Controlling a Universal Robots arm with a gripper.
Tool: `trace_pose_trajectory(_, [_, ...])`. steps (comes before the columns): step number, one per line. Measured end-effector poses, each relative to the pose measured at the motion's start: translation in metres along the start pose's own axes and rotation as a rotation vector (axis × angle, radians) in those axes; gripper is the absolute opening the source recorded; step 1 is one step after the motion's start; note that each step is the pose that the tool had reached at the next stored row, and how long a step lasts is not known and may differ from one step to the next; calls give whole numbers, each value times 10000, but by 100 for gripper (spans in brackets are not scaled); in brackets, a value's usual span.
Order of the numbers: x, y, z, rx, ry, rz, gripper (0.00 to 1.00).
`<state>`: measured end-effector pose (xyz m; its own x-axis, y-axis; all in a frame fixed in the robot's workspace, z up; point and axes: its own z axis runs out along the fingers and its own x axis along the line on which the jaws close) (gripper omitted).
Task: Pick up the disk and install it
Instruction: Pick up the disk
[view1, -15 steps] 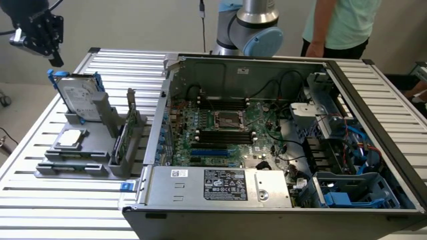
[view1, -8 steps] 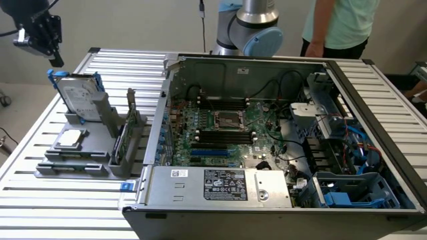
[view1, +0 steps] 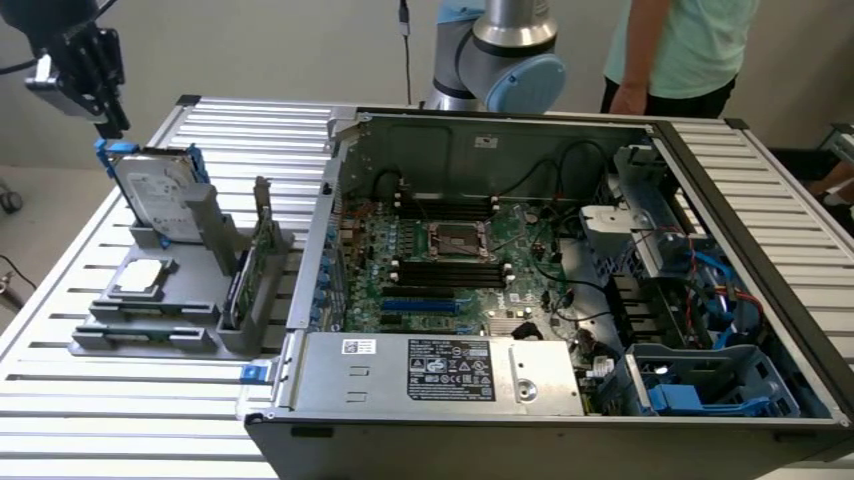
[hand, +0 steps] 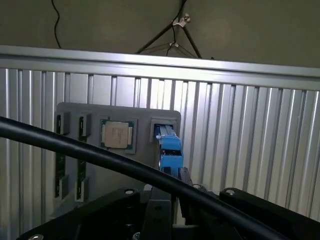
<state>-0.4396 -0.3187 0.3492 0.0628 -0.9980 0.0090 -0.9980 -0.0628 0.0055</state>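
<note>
The disk (view1: 154, 195) stands upright in the back slot of a grey holder (view1: 147, 325) on the slatted table, at the exterior view's left. It is silver-grey with a white label and blue rails. My gripper (view1: 112, 126) hangs right above the disk's top edge, by its blue rail corner, close to or touching it. In the wrist view the disk (hand: 170, 150) appears edge-on, its blue rail running up from the gripper's black body toward the holder (hand: 70, 115).
A small square chip (view1: 143, 278) lies on the holder and a thin green card (view1: 247, 280) stands in it. The open computer case (view1: 534, 270) sits at the middle, with a blue drive bay (view1: 707, 385) at its front right. A person (view1: 681, 50) stands behind the table.
</note>
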Motion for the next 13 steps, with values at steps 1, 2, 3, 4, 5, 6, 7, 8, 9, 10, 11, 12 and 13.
trace_pose_trajectory(1, [0,0,1,-1,1,1,30])
trace_pose_trajectory(2, [-1,0,6,1,0,1,36])
trace_pose_trajectory(3, [0,0,13,3,1,9,36])
trace_pose_trajectory(4, [0,0,24,1,2,32,42])
trace_pose_trajectory(5, [-1,0,40,0,3,70,47])
trace_pose_trajectory(6, [-1,0,60,0,5,131,47])
trace_pose_trajectory(7, [-1,0,77,-2,9,195,53])
trace_pose_trajectory(8, [-1,-1,97,-2,14,273,53])
trace_pose_trajectory(9, [-2,-1,113,-4,19,352,60])
trace_pose_trajectory(10, [-1,-1,132,-3,22,434,60])
trace_pose_trajectory(11, [-2,-1,149,-6,25,516,60])
trace_pose_trajectory(12, [-2,-1,169,-5,26,603,60])
trace_pose_trajectory(13, [-2,-1,186,-8,27,690,60])
